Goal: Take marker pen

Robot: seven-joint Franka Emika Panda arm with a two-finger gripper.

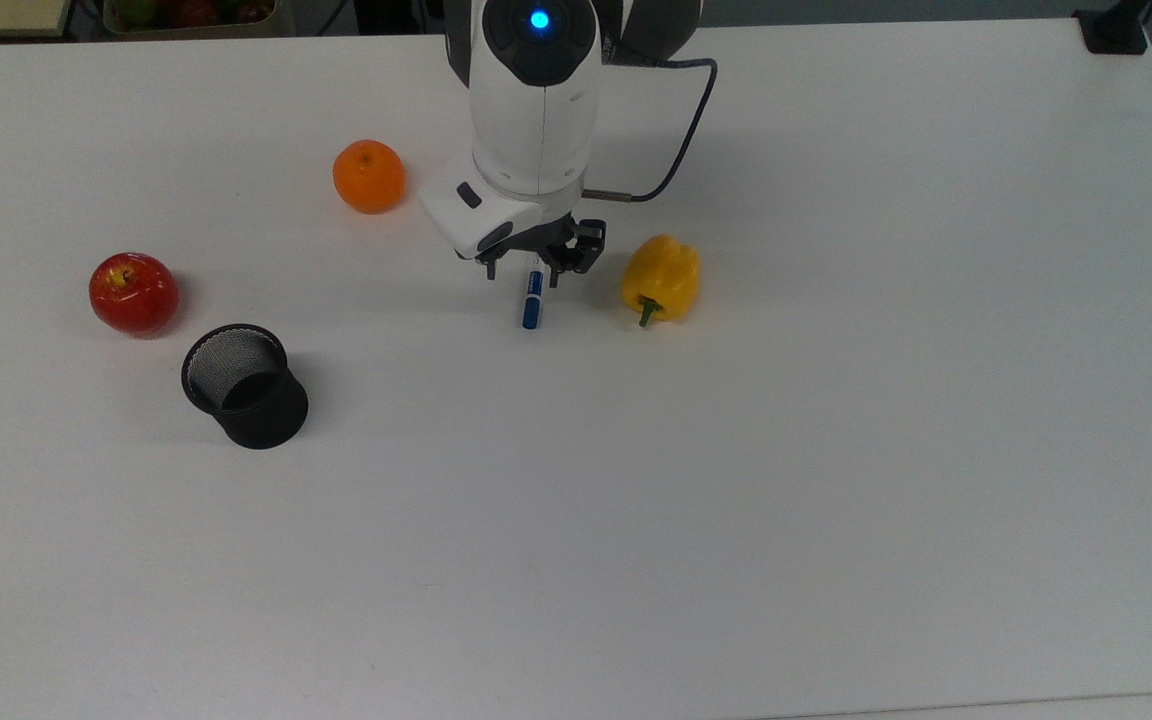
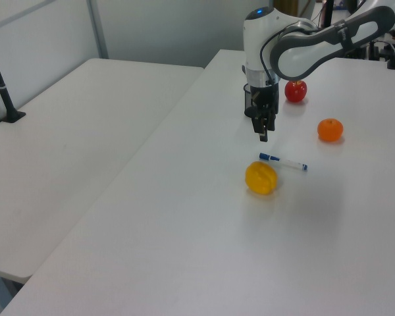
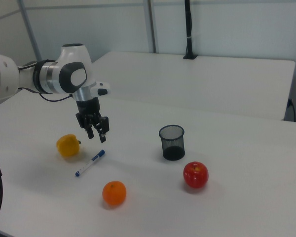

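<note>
Right view: my jaws (image 3: 95, 131) hang spread and empty, the marker pen (image 3: 90, 163) flat on the counter (image 3: 237, 197) at their 6 o'clock.

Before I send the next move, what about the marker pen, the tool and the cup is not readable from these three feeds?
- Marker pen: in the top view its upper end is hidden under the tool.
- Marker pen label print: too small to read in the right view.
- Mesh cup: in the left view the arm covers most of it.
- Mesh cup interior: the floor is dark in the top view, so contents are unclear.
</note>
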